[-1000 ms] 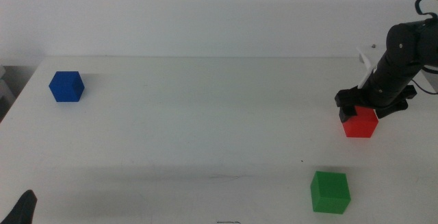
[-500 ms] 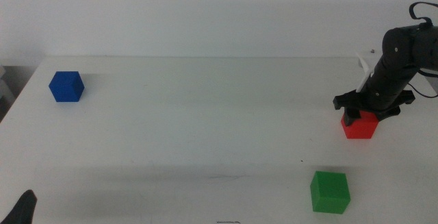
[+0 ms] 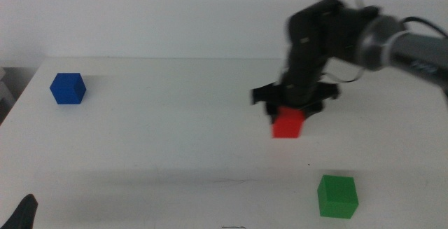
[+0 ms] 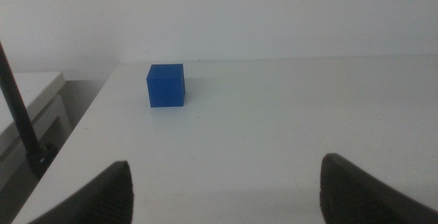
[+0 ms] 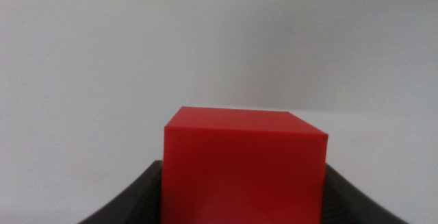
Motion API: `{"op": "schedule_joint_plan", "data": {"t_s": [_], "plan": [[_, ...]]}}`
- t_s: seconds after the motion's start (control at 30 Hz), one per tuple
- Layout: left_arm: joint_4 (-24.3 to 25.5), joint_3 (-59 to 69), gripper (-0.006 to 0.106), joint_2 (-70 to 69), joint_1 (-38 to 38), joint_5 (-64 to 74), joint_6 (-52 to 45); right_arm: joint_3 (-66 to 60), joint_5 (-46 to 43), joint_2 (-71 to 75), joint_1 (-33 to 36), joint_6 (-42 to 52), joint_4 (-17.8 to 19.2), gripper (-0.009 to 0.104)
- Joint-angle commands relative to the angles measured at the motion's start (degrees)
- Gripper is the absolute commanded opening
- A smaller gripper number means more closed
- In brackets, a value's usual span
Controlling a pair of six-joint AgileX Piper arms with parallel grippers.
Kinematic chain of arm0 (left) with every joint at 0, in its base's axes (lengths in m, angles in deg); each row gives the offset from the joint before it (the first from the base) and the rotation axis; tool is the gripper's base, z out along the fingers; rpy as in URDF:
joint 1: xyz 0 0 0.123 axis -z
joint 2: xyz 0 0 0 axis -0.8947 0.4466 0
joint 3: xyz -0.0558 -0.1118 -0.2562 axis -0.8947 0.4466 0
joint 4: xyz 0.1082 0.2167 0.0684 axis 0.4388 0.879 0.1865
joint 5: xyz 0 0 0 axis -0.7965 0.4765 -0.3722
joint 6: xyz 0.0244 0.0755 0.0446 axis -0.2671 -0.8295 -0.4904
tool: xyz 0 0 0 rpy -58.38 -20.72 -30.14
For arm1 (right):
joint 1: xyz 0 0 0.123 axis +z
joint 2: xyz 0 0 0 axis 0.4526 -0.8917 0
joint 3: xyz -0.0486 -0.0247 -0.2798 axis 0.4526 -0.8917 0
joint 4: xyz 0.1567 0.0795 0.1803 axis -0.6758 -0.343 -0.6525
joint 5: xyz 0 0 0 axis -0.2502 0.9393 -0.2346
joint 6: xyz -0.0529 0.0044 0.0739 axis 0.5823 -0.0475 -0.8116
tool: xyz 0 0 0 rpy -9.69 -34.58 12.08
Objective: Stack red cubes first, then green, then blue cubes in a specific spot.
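Red cube (image 3: 288,125) sits clamped between the jaws of the right tool (image 3: 289,110), carried over the middle of the white tabletop (image 3: 175,124); whether its underside touches the surface or hangs just above cannot be told from the middle view, where the arm and cube are smeared by motion blur. In the right wrist view the red cube (image 5: 243,166) fills the space between the two dark jaws, and only plain pale surface and wall show beyond it, so nothing stands close ahead of the right tool (image 5: 243,183). The green cube (image 3: 338,196) rests on the tabletop nearer the camera than that tool and a little toward the arm's own side, well apart from the red one, with bare white surface between them. The blue cube (image 3: 68,88) lies far across the tabletop from the right tool, near the opposite edge. The left tool (image 4: 226,183) waits high at that side with its jaws spread wide and holding nothing; the blue cube (image 4: 166,85) stands ahead of it, well apart, close to the tabletop's edge. In the middle view only a dark tip of the left tool (image 3: 22,215) shows at the picture's corner. Counted: one red cube, one green cube, one blue cube, two tools. A thin dark rod (image 4: 20,125) is cut off at the side of the left wrist view.
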Motion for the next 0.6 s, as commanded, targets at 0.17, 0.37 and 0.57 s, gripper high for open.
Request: {"op": "schedule_joint_plan", "data": {"t_s": [0.17, 0.37, 0.57], "plan": [[-0.2, -0.2, 0.094, -1.2, 0.1, -4.4, 0.2, 4.9, 3.2, -0.9, 8.7, -11.9, 1.0, -0.001], [-0.2, -0.2, 0.094, -1.2, 0.1, -4.4, 0.2, 4.9, 2.5, -2.5, 12.2, -15.3, 0.0, -0.001], [-0.2, -0.2, 0.094, -1.2, 0.1, -4.4, 0.2, 5.0, 2.7, -2.6, 12.4, -15.5, 1.3, -0.001]]}}
